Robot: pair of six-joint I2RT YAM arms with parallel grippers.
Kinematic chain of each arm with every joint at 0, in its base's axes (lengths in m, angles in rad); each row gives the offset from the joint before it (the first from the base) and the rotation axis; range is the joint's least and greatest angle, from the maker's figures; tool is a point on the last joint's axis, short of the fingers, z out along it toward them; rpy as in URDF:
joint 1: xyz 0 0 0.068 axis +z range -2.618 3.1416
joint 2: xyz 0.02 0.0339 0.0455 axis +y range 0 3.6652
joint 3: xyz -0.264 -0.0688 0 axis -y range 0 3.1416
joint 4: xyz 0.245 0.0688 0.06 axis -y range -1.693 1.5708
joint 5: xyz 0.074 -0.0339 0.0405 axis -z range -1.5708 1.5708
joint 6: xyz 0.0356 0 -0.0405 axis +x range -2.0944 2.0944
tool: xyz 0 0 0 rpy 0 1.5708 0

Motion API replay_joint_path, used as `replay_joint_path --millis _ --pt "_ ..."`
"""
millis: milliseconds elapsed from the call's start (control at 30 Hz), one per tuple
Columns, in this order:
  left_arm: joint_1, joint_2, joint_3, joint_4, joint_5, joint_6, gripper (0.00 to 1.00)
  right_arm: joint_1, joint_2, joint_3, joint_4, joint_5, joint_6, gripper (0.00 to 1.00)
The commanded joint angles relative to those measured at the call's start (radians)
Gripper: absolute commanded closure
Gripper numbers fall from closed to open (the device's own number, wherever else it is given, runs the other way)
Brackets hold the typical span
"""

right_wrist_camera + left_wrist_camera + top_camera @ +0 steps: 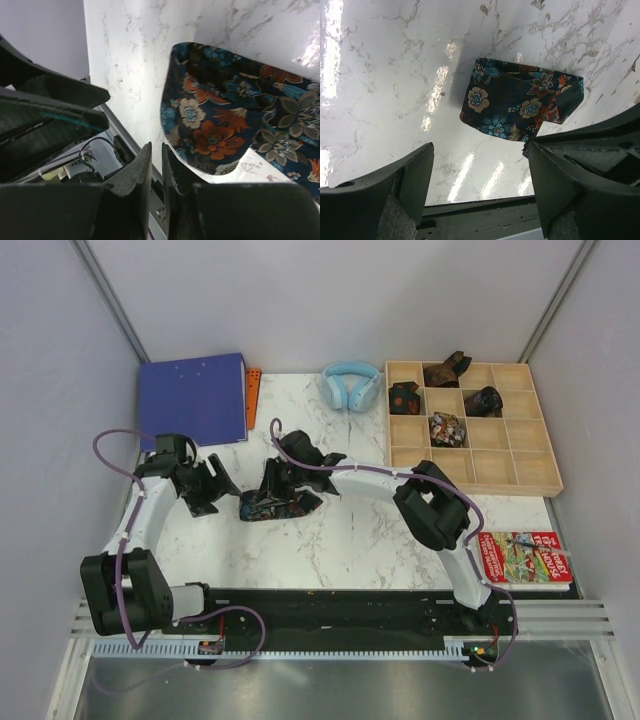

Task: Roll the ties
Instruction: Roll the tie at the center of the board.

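The floral tie (280, 505) lies folded on the bench (330, 550). The left fingers (415, 175), at its 9 o'clock, are spread wide and empty. The right fingers (137, 175), at its 12 o'clock, are nearly closed on nothing.

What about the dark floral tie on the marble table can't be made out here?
Top view: the right gripper covers part of the dark floral fabric tie, hiding its fold.
Right wrist view: the tie runs off the right edge; the rest of it is out of view.
Left wrist view: the folded tie hides its own underside.
Top view: rolled bundles in the wooden tray are too small for detail.
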Motion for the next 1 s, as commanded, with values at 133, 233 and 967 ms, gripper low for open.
replay_joint_path --millis 133,233,967 --pt "0.007 0.019 -0.055 0.105 0.151 0.060 0.17 -0.027 0.043 -0.061 0.069 0.008 0.020 0.82" --pt "0.003 0.064 -0.059 0.127 0.185 0.074 0.14 -0.044 0.043 -0.108 0.089 0.005 0.015 0.82" --pt "-0.173 0.285 -0.003 0.269 0.032 -0.007 0.18 -0.104 0.002 -0.222 0.165 -0.044 0.012 0.83"
